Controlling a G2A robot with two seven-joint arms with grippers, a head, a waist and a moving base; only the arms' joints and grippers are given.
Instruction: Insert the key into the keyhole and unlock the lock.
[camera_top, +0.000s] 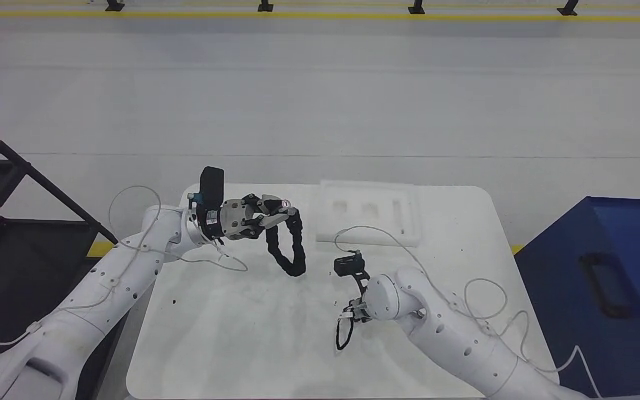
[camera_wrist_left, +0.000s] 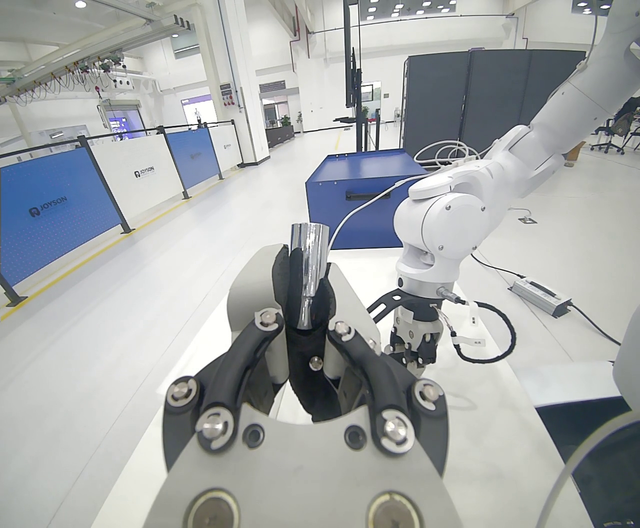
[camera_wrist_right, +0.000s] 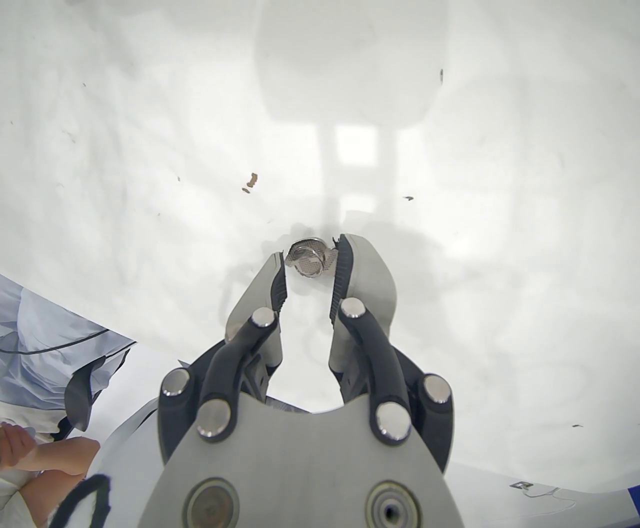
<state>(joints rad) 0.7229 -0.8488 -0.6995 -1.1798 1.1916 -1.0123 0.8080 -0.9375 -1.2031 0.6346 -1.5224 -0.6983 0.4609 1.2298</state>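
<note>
On the table (camera_top: 240, 330), toward the robot's right, the key (camera_wrist_right: 309, 259) lies flat between the tips of the right jaws. These are narrowly parted and straddle it, one pad touching or nearly touching its edge. Only a round metal head shows, so I cannot tell which way the blade runs.

The left jaws are closed on the lock (camera_wrist_left: 309, 270) and hold it up over the table's left part. Its chrome barrel sticks out past the fingertips, with its long axis roughly upright and its round end facing up. The black cable (camera_top: 287, 250) hangs in a loop beneath. The keyhole itself is not visible.

The step in hand looks like picking up the key. Next, the right jaws would need to close on the head, lift, and turn the blade into line with the barrel's axis.
</note>
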